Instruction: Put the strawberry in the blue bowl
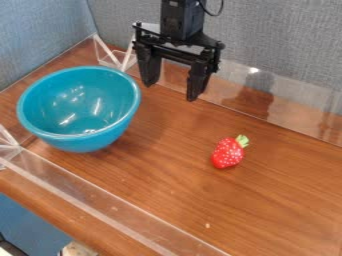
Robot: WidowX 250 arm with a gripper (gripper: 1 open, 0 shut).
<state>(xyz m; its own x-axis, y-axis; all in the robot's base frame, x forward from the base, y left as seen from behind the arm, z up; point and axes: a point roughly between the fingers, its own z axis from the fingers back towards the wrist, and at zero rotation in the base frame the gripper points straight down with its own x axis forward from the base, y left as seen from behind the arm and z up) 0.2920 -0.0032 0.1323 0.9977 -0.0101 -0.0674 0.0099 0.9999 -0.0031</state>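
A small red strawberry (229, 153) with a green leafy top lies on the wooden table, right of centre. The blue bowl (80, 108), round, deep and glossy teal, stands upright at the left, holding nothing I can see. My black gripper (174, 80) hangs over the back of the table, between bowl and strawberry and behind both. Its fingers point down and stand wide apart, open, with nothing between them. The strawberry sits well to the front right of the gripper, and the bowl's rim is just to its left.
The wooden tabletop (160, 190) is ringed by a low clear plastic wall (287, 88) along its edges. A grey fabric backdrop rises behind the table.
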